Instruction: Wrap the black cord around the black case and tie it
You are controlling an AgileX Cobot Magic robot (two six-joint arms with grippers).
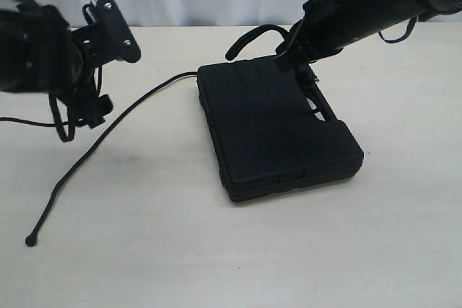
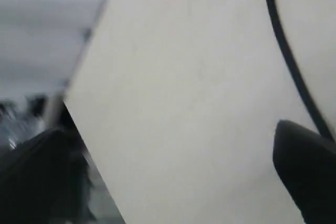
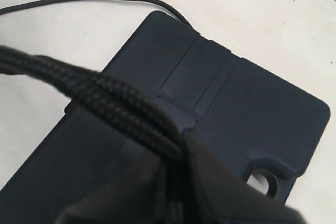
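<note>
Where the tabletop fills the middle of the exterior view, the black case lies flat on it. The case's slot handle is on the edge that faces the right side of the frame.

The right gripper reaches in from the upper right and hangs over the far end of the case. It is closed tight on the black cord. In the right wrist view this gripper pinches two strands of the thick braided cord side by side, just above the case. In the exterior view a loop of the cord sticks out of the gripper toward the upper middle of the frame.

The rest of the cord comes out by the upper left corner of the case. It runs flat over the tabletop down to the lower left of the frame, where it ends in a small knot.

The left gripper hangs in the air at the far left of the frame, well apart from the case. The left wrist view is blurry, but the fingers look spread apart with bare tabletop between them, holding nothing. A thin bit of the cord runs past just beside one finger.
</note>
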